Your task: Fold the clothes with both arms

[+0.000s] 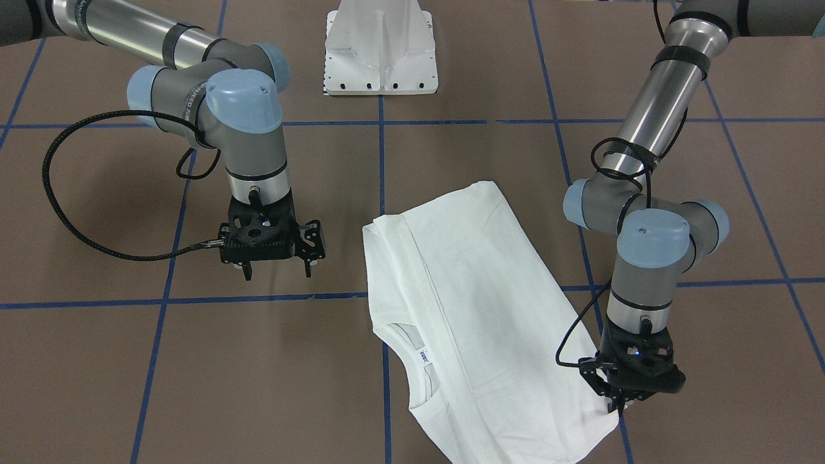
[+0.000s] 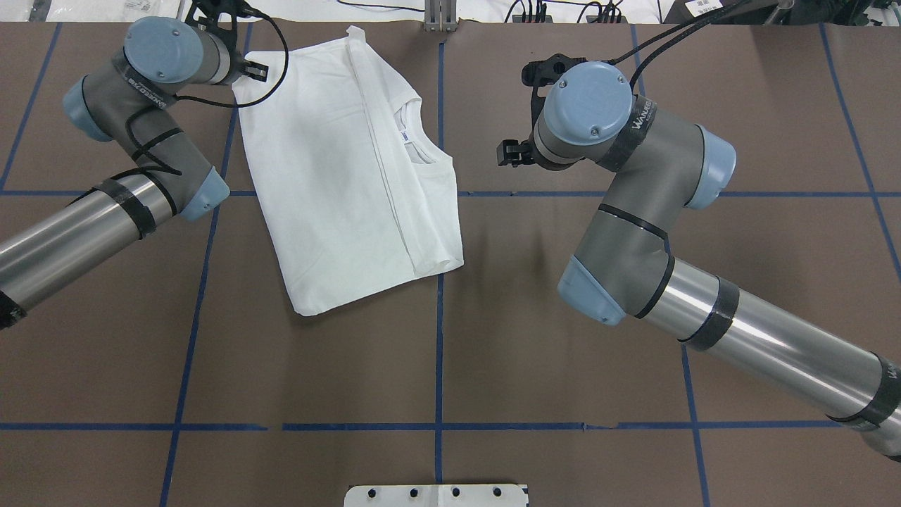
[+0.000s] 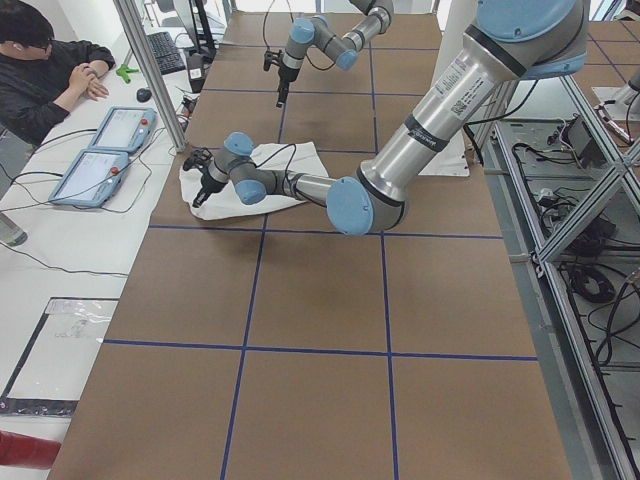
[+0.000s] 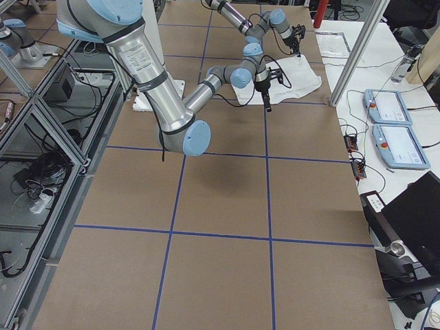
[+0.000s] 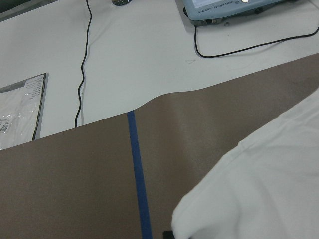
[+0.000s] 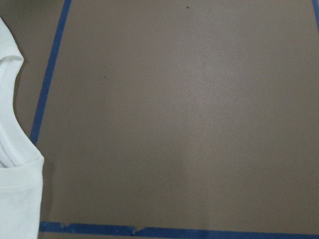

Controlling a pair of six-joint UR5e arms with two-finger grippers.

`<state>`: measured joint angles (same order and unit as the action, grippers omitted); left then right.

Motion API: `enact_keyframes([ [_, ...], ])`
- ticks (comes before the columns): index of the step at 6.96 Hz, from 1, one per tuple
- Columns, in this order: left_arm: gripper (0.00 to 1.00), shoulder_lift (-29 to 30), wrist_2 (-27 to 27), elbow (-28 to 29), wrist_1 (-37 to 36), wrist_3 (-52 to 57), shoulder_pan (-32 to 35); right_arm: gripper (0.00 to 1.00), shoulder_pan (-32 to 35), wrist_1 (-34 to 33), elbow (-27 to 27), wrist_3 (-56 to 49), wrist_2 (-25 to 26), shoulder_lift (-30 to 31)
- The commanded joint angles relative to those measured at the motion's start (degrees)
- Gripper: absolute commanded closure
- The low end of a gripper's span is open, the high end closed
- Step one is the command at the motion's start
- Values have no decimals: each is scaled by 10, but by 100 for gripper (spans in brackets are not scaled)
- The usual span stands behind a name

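The white T-shirt lies folded lengthwise on the brown table, its collar and neck label facing up at the edge towards my right gripper. In the overhead view the shirt sits left of centre. My left gripper is down at the shirt's far outer corner, its fingers shut on the fabric edge; the left wrist view shows that corner right below the camera. My right gripper hovers open above bare table beside the collar end, apart from the shirt, with nothing between its fingers. A bit of shirt edge shows in the right wrist view.
A white metal pedestal base stands at the robot's side of the table. Blue tape lines grid the brown surface. Beyond the far edge is a white bench with two control pendants, cables, and a seated person.
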<state>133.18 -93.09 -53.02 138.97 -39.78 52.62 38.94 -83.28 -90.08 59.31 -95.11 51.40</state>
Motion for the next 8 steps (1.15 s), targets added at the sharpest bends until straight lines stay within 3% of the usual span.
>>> enact_keyframes([
  [1, 0, -12, -75, -19, 35, 0, 19, 0, -7, 69, 70, 52, 20, -36],
  [3, 0, -51, -78, -85, 38, -3, 20, 2, -39, 156, 226, 141, 85, -133],
  [5, 0, -54, -78, -89, 39, -4, 19, 4, -62, 224, 271, 143, 114, -139],
  [7, 0, -54, -78, -89, 39, -19, 17, 18, -68, 232, 287, 143, 116, -146],
  [8, 0, -54, -78, -90, 40, -20, 16, 24, -70, 262, 326, 143, 123, -162],
])
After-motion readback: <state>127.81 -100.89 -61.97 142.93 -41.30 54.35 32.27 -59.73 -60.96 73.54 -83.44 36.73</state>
